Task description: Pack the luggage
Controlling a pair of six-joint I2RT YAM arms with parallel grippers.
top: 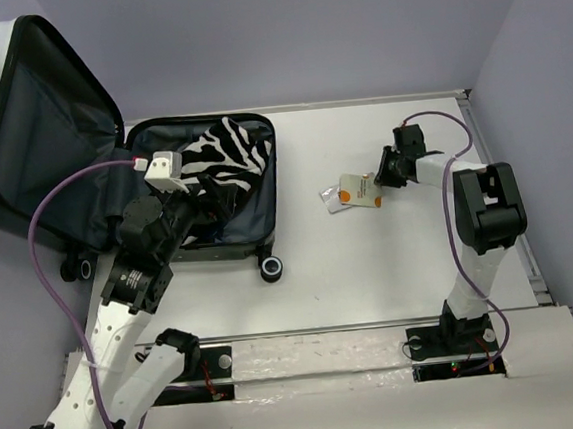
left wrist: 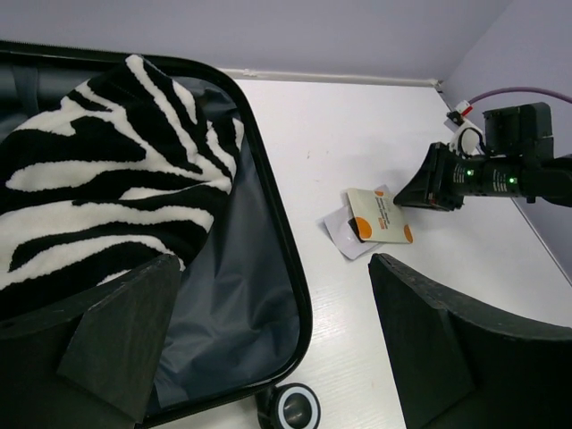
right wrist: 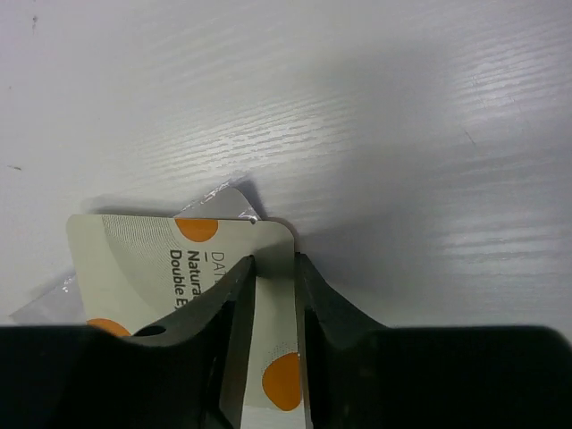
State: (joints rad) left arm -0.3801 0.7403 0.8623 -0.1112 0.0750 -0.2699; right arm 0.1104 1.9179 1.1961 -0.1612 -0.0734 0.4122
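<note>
The luggage lies open at the left of the table, its lid raised against the wall. A zebra-striped cloth lies in its dark grey lining and also shows in the left wrist view. My left gripper is open and empty above the striped cloth in the case. A cream packet with orange dots lies on the table right of the case. My right gripper is down on the packet's right end, jaws nearly together with a strip of it between them.
A clear plastic wrapper sticks out from under the packet. A purple cable loops from the left arm over the open lid. Walls close the table at the back and right.
</note>
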